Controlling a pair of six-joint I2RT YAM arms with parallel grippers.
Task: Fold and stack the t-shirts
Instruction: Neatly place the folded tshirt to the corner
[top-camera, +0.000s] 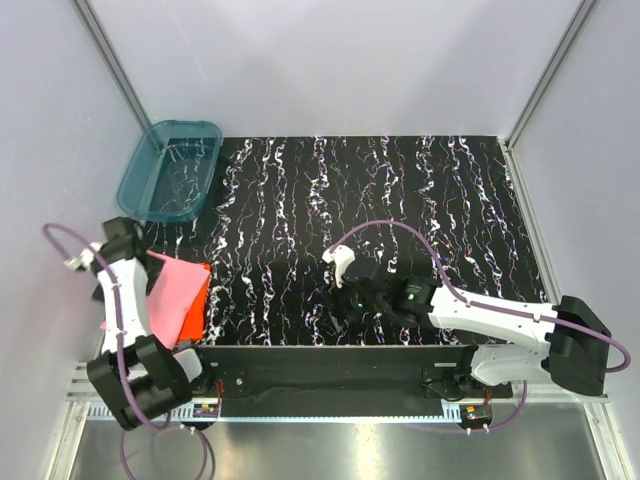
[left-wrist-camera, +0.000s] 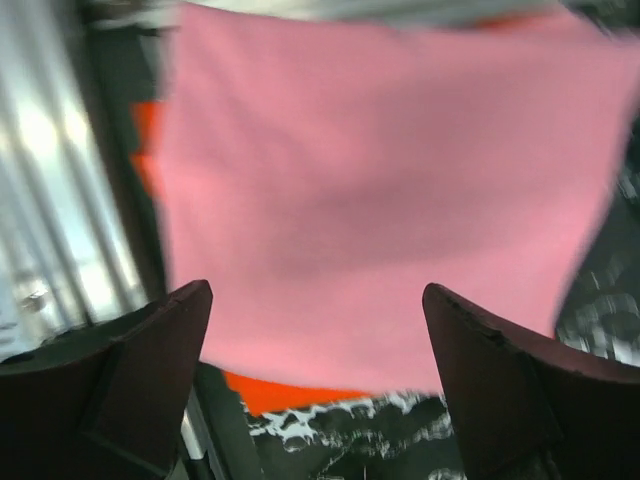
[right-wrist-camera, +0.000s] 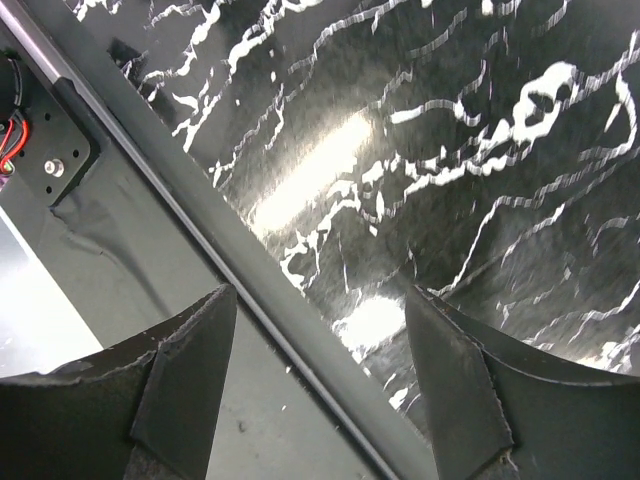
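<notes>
Left end effector (left-wrist-camera: 315, 290): you have its fingers spread wide apart with nothing between them. The pink t-shirt (top-camera: 175, 290) lies directly beneath and just ahead of the fingertips, as a flat folded panel, and is not gripped. The wrist view is blurred, so I cannot tell whether the fingertips touch the cloth.

The orange-red t-shirt (top-camera: 201, 285) lies under the pink one. It shows only as a strip at the pink panel's near edge and a sliver on the side toward your right arm. Pink on top of orange, though lying askew, reads as a stack. I judge that is why the left jaws stand apart: the cloth is laid down but still needs a grip to straighten it.

Right end effector (right-wrist-camera: 320, 300): its fingers are also apart and empty. Only the bare marbled tabletop (top-camera: 400, 200) and its near edge rail lie beneath it. It stands well apart from the stack, which I judge keeps it clear of the left arm's work.

The teal tub (top-camera: 170, 170) sits beyond the left end effector, at the far corner, apart from both shirts.

Judgement: the folding and stacking appear still under way. When you lift the left end effector, mind that a fingertip does not drag the top layer further askew.
</notes>
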